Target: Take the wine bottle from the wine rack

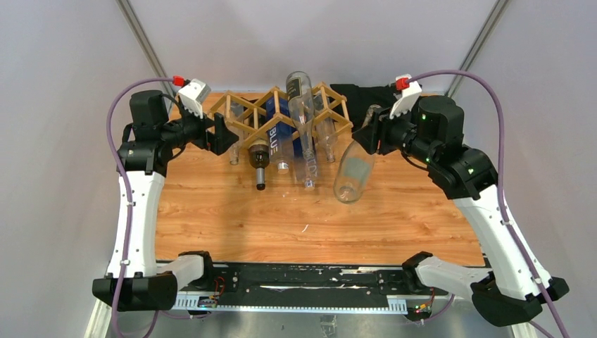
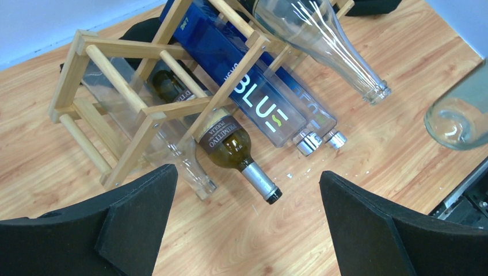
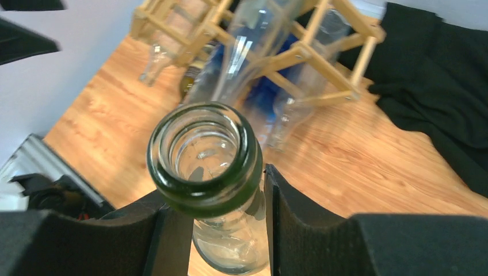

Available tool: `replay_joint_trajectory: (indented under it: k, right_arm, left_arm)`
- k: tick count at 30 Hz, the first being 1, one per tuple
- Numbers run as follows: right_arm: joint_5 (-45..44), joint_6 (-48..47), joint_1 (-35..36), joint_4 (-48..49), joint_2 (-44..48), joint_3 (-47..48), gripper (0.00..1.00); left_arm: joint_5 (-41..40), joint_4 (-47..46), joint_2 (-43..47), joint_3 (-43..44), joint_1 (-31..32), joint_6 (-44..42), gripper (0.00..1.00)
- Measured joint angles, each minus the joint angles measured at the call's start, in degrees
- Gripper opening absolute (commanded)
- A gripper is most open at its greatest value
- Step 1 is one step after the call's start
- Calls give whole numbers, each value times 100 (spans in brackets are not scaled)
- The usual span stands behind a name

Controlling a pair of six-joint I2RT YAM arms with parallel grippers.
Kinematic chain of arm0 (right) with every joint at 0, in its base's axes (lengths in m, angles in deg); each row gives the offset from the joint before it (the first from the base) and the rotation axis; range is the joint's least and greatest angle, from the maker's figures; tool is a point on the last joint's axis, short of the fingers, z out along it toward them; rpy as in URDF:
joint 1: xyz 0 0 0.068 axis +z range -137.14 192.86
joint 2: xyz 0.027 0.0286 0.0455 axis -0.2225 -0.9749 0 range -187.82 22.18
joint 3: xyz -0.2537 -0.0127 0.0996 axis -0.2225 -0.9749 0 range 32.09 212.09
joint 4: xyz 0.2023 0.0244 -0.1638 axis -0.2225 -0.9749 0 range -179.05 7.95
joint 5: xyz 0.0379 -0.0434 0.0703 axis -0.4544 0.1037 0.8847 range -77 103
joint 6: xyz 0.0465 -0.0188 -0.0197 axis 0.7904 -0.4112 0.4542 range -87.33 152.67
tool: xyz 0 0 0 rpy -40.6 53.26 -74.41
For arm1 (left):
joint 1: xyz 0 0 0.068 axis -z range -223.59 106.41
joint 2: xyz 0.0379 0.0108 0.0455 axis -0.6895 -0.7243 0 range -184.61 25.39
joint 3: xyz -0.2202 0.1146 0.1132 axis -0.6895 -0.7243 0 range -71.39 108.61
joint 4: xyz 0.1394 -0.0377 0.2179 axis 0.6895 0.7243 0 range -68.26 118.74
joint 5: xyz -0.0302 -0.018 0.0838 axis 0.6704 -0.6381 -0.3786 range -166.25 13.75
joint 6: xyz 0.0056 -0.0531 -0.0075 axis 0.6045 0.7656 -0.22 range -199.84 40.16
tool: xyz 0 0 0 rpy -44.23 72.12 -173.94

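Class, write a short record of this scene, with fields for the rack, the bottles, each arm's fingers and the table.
rack: wooden lattice rack at the back of the table
in rack: blue bottle, dark labelled bottle, long clear bottle on top
off rack: green-mouthed bottle, to the rack's right
right fingers: shut on the green-mouthed bottle's neck
left fingers: open, holding nothing, by the rack's left end
background: black cloth, back right
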Motion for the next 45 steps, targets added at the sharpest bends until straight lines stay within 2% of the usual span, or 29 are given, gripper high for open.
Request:
replay_joint_trajectory:
  k: [8, 20, 30, 45]
  right_arm:
    - [-422, -153, -595, -90, -208, -26, 0]
    - [-1156, -446, -1305, 540, -1106, -470, 0]
    - [-1707, -752, -1379, 1403, -2337, -424, 0]
    - [-1727, -769, -1620, 2087, -3469, 57, 0]
  left_arm:
    - [-90, 131, 17, 0, 0, -70, 100]
    - [-105, 170, 92, 0, 0, -98, 100]
    - [-81, 175, 92, 0, 0, -101, 100]
    - [-39, 203, 92, 0, 0, -164, 100]
